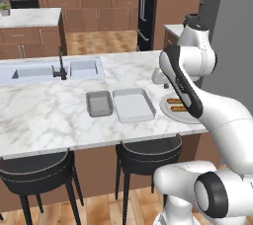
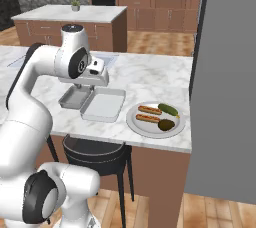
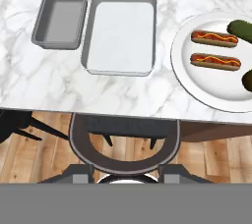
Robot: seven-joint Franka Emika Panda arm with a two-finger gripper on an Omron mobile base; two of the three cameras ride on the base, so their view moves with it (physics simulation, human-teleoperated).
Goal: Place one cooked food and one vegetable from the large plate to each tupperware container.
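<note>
Two trays (image 1: 99,103) beside large plate (image 1: 170,106).

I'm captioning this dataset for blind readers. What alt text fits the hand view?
Seen from above, a marble counter holds a small dark grey tray, a larger light tray and a round plate with two hot dogs and dark green vegetables; a stool stands below.

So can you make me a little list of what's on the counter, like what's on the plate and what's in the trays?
plate: round pale grey-white plate at the counter's right end
on plate: two hot dogs in buns, two dark green vegetables
small tray: darker grey rectangular tray, nothing in it
big tray: lighter grey rectangular tray, nothing in it, beside the small one
counter: white marble counter
below: round black stool
</note>
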